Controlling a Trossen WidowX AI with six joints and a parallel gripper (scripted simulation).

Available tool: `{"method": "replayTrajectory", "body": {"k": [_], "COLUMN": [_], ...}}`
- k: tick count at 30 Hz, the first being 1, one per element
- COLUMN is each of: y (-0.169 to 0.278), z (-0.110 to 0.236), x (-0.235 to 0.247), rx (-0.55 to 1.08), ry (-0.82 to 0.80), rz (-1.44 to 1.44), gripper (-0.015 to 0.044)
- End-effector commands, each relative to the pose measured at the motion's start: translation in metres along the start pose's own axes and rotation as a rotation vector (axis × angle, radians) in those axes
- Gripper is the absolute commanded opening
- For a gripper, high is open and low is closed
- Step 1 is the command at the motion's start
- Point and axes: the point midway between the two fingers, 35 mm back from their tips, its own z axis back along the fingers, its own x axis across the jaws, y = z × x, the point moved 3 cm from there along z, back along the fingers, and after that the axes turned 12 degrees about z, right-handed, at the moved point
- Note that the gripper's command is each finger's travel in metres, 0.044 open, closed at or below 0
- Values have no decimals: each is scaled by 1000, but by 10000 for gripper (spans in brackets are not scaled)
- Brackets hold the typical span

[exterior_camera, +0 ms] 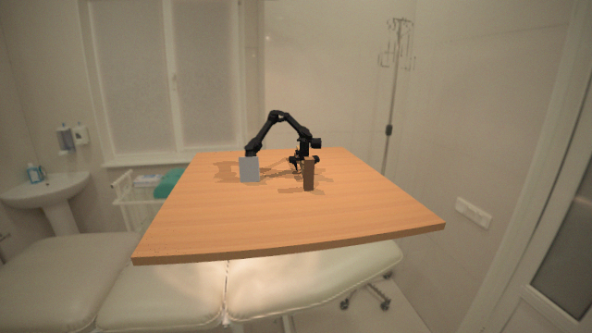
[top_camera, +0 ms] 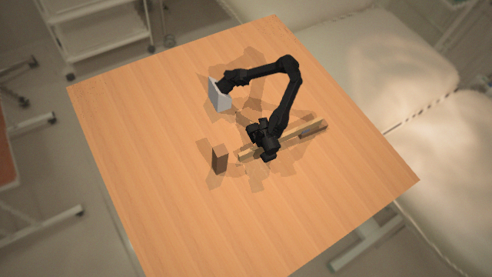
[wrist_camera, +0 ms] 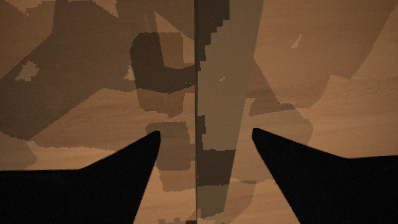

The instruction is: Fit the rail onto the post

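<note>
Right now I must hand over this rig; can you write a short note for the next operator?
Gripper: open, holding nothing, straddling the bed rail near its near end, with gaps on both sides in the wrist view.
Rail: near end down on the table, short of the post; far end at the footboard block.
Done: approach over the rail.
Left: grasp the rail, lift the near end, push it onto the pegs until it touches the post and sits level, then release.
</note>
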Motion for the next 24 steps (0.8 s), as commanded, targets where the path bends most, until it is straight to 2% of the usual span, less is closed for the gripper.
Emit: {"method": "replayTrajectory", "body": {"k": [1,12,19,24], "y": [-1,-1,-1,-1], "z": [-3,-3,-3,-3], "x": [1,1,1,1], "rx": [-4,-4,-4,-4], "ry": [-3,-3,-3,-3], "rz": [-7,-7,-7,-7], "gripper": [335,46,0,0]}}
